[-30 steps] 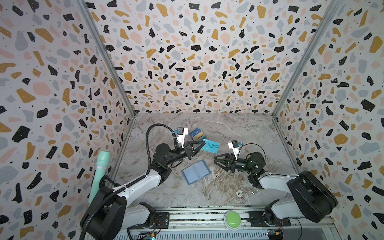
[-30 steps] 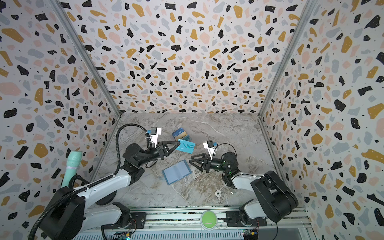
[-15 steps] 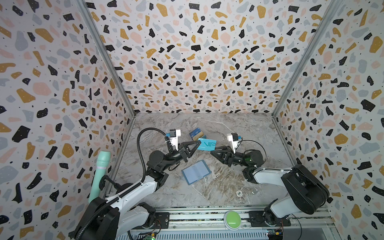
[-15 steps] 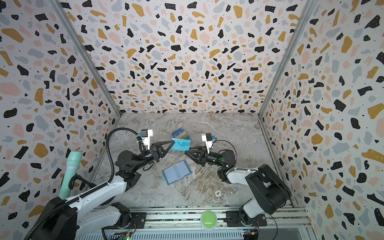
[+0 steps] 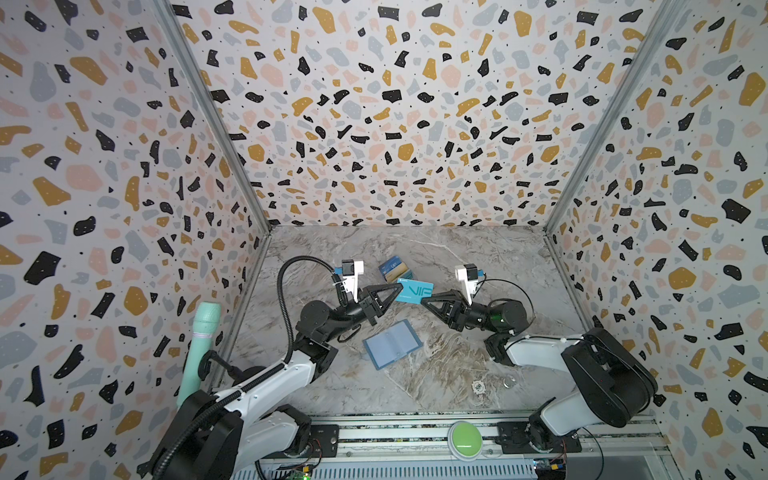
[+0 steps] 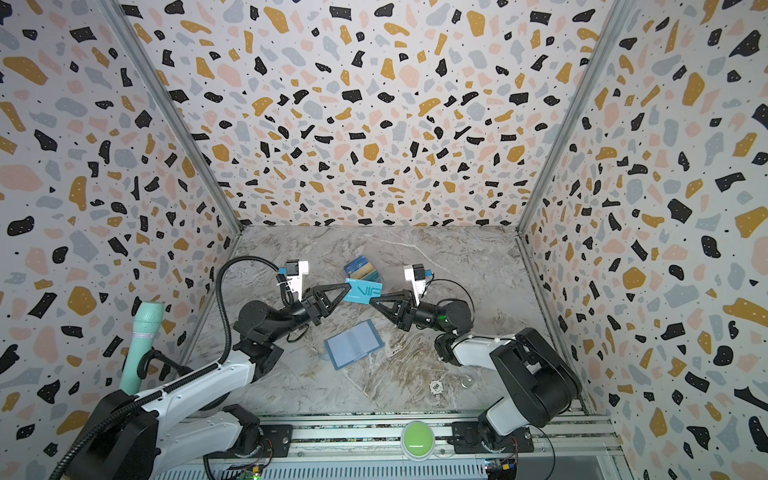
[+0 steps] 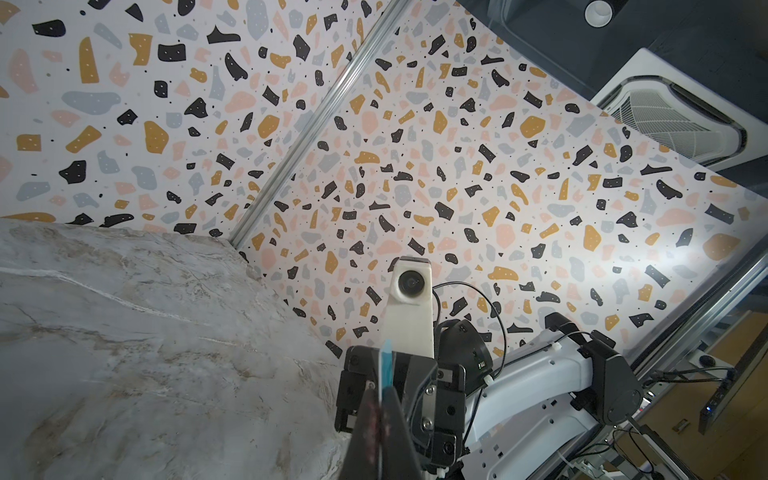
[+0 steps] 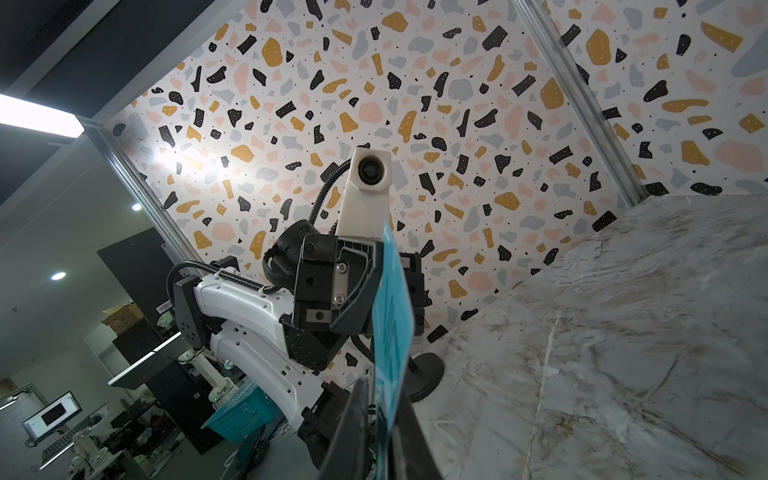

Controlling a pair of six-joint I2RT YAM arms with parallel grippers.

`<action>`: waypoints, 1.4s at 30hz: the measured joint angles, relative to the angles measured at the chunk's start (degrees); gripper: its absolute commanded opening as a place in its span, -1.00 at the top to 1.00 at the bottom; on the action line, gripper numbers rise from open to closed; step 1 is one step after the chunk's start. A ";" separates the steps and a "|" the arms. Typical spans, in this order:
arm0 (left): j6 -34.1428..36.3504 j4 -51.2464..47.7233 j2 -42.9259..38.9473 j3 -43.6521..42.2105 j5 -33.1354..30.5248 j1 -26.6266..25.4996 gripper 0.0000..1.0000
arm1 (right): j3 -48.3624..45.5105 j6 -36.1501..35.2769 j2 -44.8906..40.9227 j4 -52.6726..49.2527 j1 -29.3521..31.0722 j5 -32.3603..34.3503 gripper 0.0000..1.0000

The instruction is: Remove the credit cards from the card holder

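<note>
The left gripper pinches one end of the thin teal plastic card with pale lettering, the right gripper is clamped on the other end, card up in the air! The slate-blue book-style card holder lies open on the grey marble-look tabletop, two more cards stacked beyond

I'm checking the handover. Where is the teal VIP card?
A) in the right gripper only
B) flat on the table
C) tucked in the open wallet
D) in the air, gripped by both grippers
D: the teal card is off the table, with the left gripper shut on one end and the right gripper on the other.
</note>
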 measured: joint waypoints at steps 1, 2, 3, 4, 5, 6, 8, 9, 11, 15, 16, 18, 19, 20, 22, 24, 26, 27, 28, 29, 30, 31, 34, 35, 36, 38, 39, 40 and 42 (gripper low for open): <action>0.31 -0.04 0.00 0.02 0.13 0.00 0.97 | 0.07 0.00 0.00 -0.07 -0.02 -0.24 0.99; 0.57 -0.11 0.00 0.04 0.35 0.00 0.90 | 0.07 0.00 0.00 -0.15 -0.09 -0.44 1.00; 1.14 -0.50 -0.02 0.15 0.52 0.00 0.78 | 0.07 -0.04 0.00 -0.50 -0.22 -0.61 1.00; 1.68 -1.05 -0.02 0.24 0.68 0.00 0.64 | 0.07 -0.04 0.00 -0.79 -0.46 -0.92 1.00; 2.25 -2.01 -0.09 0.33 0.85 0.00 0.53 | 0.07 -0.07 -0.04 -1.05 -0.79 -1.18 1.00; 2.99 -3.63 -0.22 0.44 0.90 0.00 0.39 | 0.07 -0.13 -0.22 -1.42 -1.22 -1.53 1.00; 5.38 -8.59 -0.90 1.01 0.83 0.00 0.15 | -0.11 -0.52 -1.29 -2.89 -2.21 -2.47 1.00; 7.06 -11.54 -1.38 1.55 0.74 0.00 0.04 | -0.35 -0.98 -2.32 -4.07 -2.84 -3.08 1.00; 10.88 -18.12 -2.86 3.34 0.24 0.00 -0.15 | -0.79 -2.95 -5.27 -8.31 -4.07 -4.37 1.00; 20.20 -31.80 -5.64 9.31 -0.09 0.00 -0.30 | -0.33 -13.49 -15.08 -28.06 -5.33 -5.46 1.00; 23.15 -36.06 -5.81 11.61 -0.02 0.00 -0.31 | 0.22 -16.76 -17.51 -34.05 -5.33 -5.42 1.00; 28.04 -43.10 -5.64 15.61 0.31 0.02 -0.25 | 1.92 -23.65 -21.64 -45.99 -5.33 -4.94 1.00; 30.51 -46.42 -5.44 17.51 0.74 0.02 -0.25 | 3.04 -27.19 -23.45 -52.06 -5.33 -4.63 1.00; 32.22 -48.98 -5.25 18.91 1.38 0.02 -0.25 | 4.09 -30.18 -24.83 -57.16 -5.31 -4.31 1.00; 35.89 -54.07 -4.81 21.46 3.15 0.04 -0.25 | 6.27 -36.24 -27.34 -67.43 -5.31 -3.54 1.00; 39.21 -58.27 -4.26 23.43 5.09 0.04 -0.25 | 7.34 -40.57 -29.51 -74.93 -5.31 -2.80 1.00; 42.16 -62.25 -3.78 25.07 7.04 0.04 -0.25 | 7.48 -43.43 -31.41 -80.28 -5.31 -2.34 1.00; 43.28 -63.82 -3.50 25.77 8.11 0.04 -0.24 | 7.48 -44.59 -32.17 -82.77 -5.27 -2.34 1.00; 44.24 -65.22 -3.17 26.40 9.25 0.04 -0.24 | 7.48 -45.44 -32.52 -84.30 -5.20 -2.40 1.00; 45.13 -66.55 -2.69 27.06 10.62 0.02 -0.23 | 7.50 -46.29 -32.65 -85.94 -5.01 -2.62 1.00; 45.88 -67.69 -2.14 27.67 12.02 0.04 -0.22 | 7.61 -47.06 -32.54 -87.41 -4.74 -2.89 1.00; 46.62 -68.72 -1.62 28.15 13.20 0.02 -0.20 | 7.76 -47.89 -32.30 -88.83 -4.39 -3.21 1.00; 48.52 -71.34 -0.15 29.16 16.02 0.02 -0.05 | 8.74 -49.92 -30.93 -92.56 -3.19 -4.35 1.00; 49.18 -72.06 0.11 29.31 16.57 0.02 0.00 | 9.09 -50.53 -30.45 -93.44 -2.78 -4.87 1.00; 49.68 -72.63 0.31 29.38 17.09 0.02 0.00 | 9.42 -51.01 -30.01 -94.23 -2.45 -5.44 1.00; 50.73 -73.57 0.42 29.42 17.77 0.02 0.00 | 10.10 -51.95 -29.38 -95.58 -1.92 -6.12 1.00; 51.06 -73.90 0.48 29.49 18.23 0.02 0.00 | 10.54 -52.39 -29.07 -96.39 -1.68 -6.45 1.00; 51.25 -74.16 0.55 29.55 18.75 0.02 -0.01 | 10.80 -52.74 -28.87 -96.74 -1.57 -6.71 1.00; 51.82 -74.31 0.63 29.55 20.11 0.02 -0.02 | 11.72 -53.72 -28.41 -98.14 -1.33 -7.30 1.00</action>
